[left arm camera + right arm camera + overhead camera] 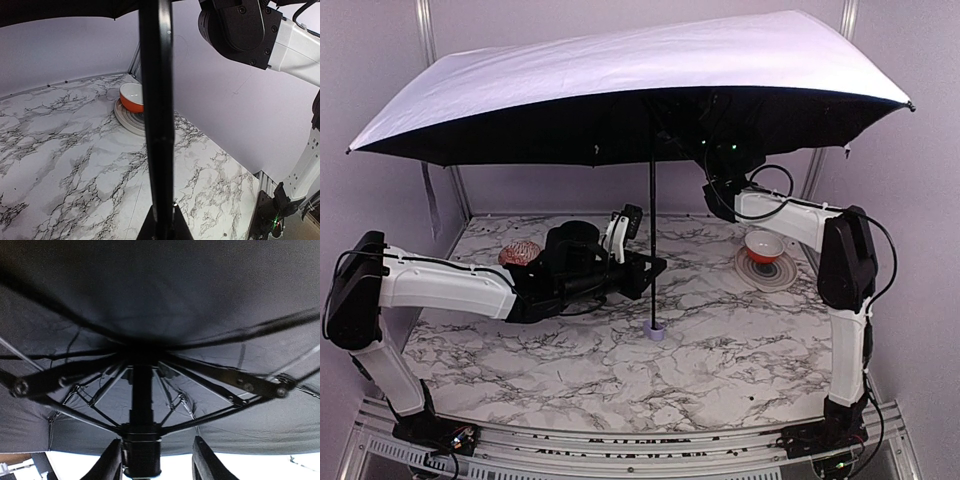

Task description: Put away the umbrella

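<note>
Umbrella (620, 80) fully open, nothing stowed: left gripper (652, 266) clamps shaft (652, 190) from nine o'clock, right gripper (157, 462) half-spread astride runner (142, 442).

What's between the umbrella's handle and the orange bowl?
Nothing but bare marble table, in the top view; the umbrella handle stands apart from the bowl and its plate.

On one marbled tabletop (740, 350) we count one open umbrella (620, 80): a single canopy on a single black shaft. We count two white-and-black arms, the left arm (440, 285) and the right arm (845, 260), and with them two claws, the left claw (655, 266) and the right claw (157, 465). The crockery comes to two pieces, one orange bowl (763, 246) and one pale plate (770, 275). We also find one pink, ridged lump (518, 253).
</note>
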Robot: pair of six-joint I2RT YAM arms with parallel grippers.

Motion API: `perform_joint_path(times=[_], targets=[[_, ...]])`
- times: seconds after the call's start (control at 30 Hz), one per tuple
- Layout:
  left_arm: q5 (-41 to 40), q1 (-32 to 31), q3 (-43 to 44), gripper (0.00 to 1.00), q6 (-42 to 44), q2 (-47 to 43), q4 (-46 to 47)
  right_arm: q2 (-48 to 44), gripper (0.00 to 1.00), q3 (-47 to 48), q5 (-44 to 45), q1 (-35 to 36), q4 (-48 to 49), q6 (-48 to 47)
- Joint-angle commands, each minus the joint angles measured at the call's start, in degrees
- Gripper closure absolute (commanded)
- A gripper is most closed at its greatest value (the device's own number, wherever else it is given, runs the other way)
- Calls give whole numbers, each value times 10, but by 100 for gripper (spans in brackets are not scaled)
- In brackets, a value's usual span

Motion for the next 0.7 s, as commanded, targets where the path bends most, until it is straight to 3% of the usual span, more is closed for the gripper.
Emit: perform_joint_path(times=[0.0,0.37,0.57,0.67], targets=[[-27,-5,19,100,28,-13,31,-4,54,-5,15,4,21,7],[-31,-6,19,100,36,-16,31,-6,46,-1,18,1,22,1],[-29,-7,19,100,39,-18,31,-7,64,-3,19,2,21,2],[-29,-7,18,100,40,-19,31,-9,88,-6,22,0,23,4]])
